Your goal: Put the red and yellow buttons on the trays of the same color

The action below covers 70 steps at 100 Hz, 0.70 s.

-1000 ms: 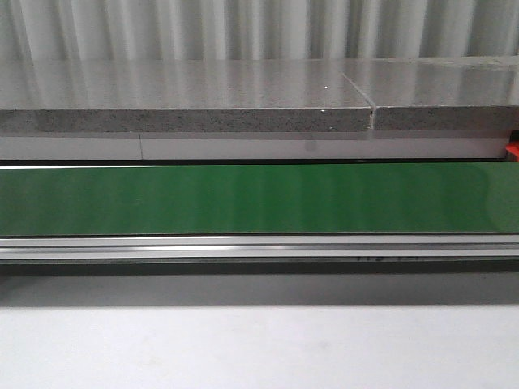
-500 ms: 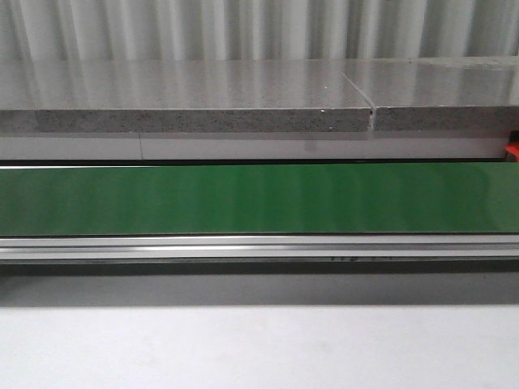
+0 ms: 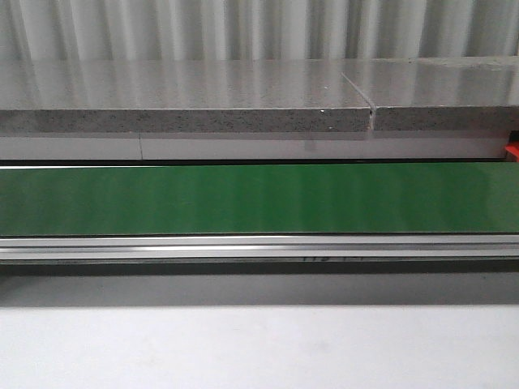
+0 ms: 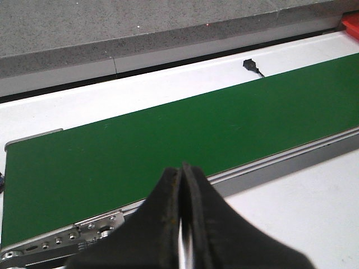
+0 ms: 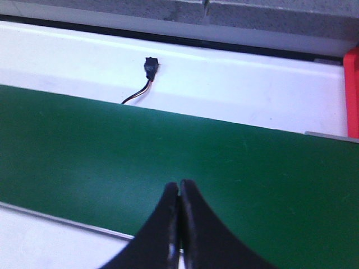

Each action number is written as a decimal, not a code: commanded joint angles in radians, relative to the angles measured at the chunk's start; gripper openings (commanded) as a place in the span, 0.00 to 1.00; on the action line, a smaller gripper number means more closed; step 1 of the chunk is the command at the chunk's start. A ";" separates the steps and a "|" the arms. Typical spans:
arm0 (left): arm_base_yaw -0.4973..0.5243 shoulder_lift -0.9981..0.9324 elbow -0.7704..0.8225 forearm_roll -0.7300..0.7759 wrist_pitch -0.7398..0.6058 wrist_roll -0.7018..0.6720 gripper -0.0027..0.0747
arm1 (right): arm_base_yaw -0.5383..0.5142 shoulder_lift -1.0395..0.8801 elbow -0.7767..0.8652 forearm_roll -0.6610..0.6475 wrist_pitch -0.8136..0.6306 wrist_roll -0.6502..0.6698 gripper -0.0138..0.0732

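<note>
No red or yellow button shows in any view. No yellow tray is in view. A red piece [image 3: 512,151] sticks in at the belt's far right end, also in the left wrist view [image 4: 351,23] and the right wrist view [image 5: 352,84]; whether it is the red tray I cannot tell. My left gripper [image 4: 181,167] is shut with nothing in it, hanging over the near rail of the green belt [image 4: 168,140]. Over the same green belt [image 5: 168,151], my right gripper [image 5: 179,184] is also shut and holds nothing. Neither gripper appears in the front view.
The green conveyor belt [image 3: 259,198] runs across the table with a metal rail [image 3: 259,245] along its near side. Behind it lies a grey stone ledge [image 3: 186,101]. A small black sensor with a wire [image 5: 150,68] sits on the white strip beyond the belt.
A small dark marking under the belt's near rail has drifted to the left. Nothing else has visibly changed in the front view.
</note>
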 commanded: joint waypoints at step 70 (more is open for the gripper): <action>-0.008 0.020 -0.024 -0.017 -0.109 -0.001 0.01 | 0.045 -0.485 0.224 -0.038 -0.026 -0.024 0.09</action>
